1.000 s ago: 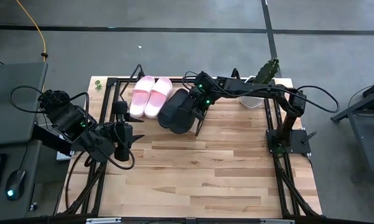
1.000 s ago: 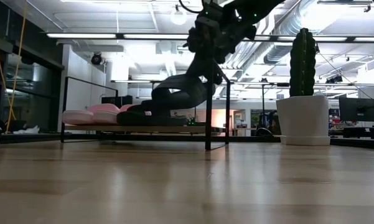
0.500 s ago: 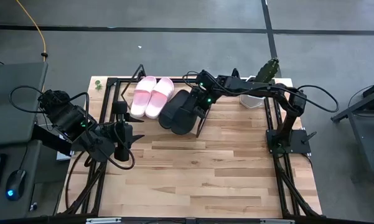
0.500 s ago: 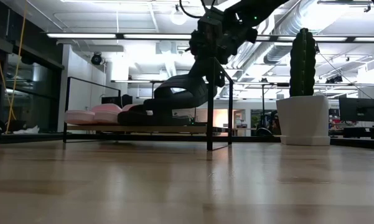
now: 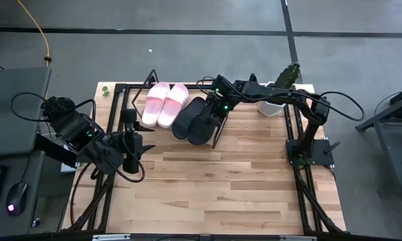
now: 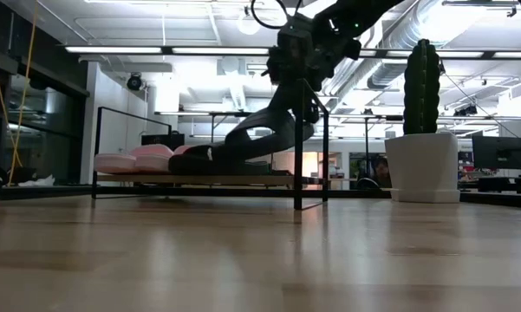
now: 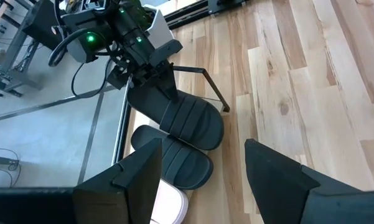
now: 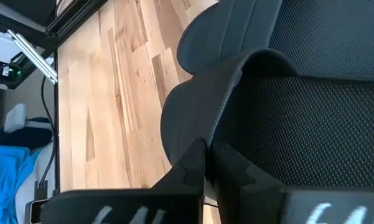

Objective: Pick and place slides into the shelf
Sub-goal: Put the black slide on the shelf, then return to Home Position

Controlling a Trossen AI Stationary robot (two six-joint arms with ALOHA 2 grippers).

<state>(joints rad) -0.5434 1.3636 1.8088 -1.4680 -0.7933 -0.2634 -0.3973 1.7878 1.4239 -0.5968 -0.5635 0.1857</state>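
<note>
Two pale pink slides (image 5: 164,104) and one black slide (image 5: 185,116) lie side by side on the shelf (image 6: 243,179), a light board in a thin black wire frame. The second black slide (image 5: 204,122) slants over the shelf's right end, toe end down among the others and heel end raised. My right gripper (image 5: 217,111) is shut on that slide's strap. My left gripper (image 5: 142,144) waits open over the table's left part, to the near side of the shelf and touching nothing. My right gripper pinches the strap edge of the black slide (image 7: 188,119) between its two fingers. The fingers come slanting down from the far right. The slide hangs tilted, heel (image 6: 293,121) up and toe end (image 6: 191,159) low on the shelf beside the other black slide.
A cactus in a white pot (image 5: 275,99) stands at the table's far right corner, just right of the shelf. The shelf's thin black corner post (image 6: 296,147) rises by the held slide. Bare wooden tabletop (image 5: 221,187) stretches across the near half.
My right gripper has moved a little toward the far edge and right, staying shut and carrying the black slide with it. The shelf, with the slides on it, has slid slightly toward the table's right.
</note>
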